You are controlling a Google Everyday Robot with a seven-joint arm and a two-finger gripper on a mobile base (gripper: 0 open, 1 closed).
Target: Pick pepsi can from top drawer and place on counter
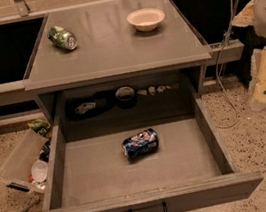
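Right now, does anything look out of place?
Both cans lie on their sides: the pepsi can in the open top drawer, the green can on the counter. The end effector hangs at right, clear of both.

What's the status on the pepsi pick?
Gripper at frame right, away from top drawer. Pepsi can on its side on drawer floor, ungrasped. Green can, bowl on counter; nothing blocking.

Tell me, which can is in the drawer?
The blue pepsi can, on its side in the open top drawer; the green can lies on the counter. The gripper is at the right edge.
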